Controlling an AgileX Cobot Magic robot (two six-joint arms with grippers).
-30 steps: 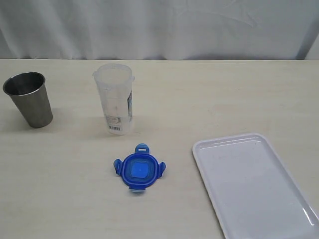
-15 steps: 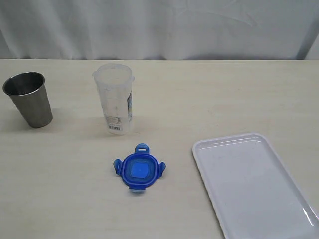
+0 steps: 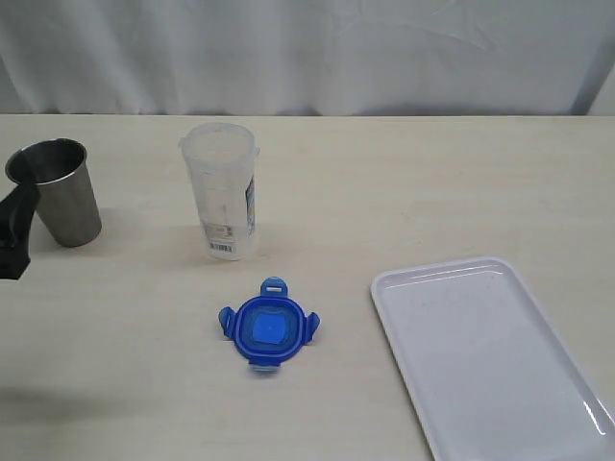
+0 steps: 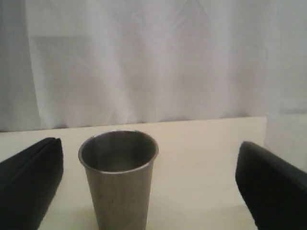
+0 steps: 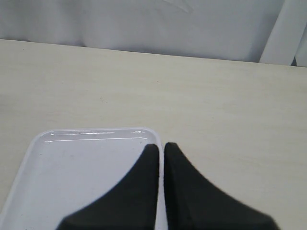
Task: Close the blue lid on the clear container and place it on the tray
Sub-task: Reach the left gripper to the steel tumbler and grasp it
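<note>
White curtain [image 3: 307, 58] backs the tabletop [image 3: 404, 182]. Upper centre, the clear container [image 3: 221, 190] stands open; the blue lid [image 3: 269, 327] lies loose below it, the tray [image 3: 490, 355] lower right. Spread beside a steel cup [image 3: 58, 192], the left hand [image 3: 14, 230] looks readied to grasp; the right hand [image 5: 162, 187], fingers together, is held up short of the tray.

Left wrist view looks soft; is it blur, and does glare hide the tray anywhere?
Left wrist view: mildly soft, the steel cup readable, the near end effector fingers dark and featureless. Exterior view: sharp, evenly lit, thin glare streaks on the tray by its rim, hiding nothing. Right wrist view: one bright reflection along a tray rim.
</note>
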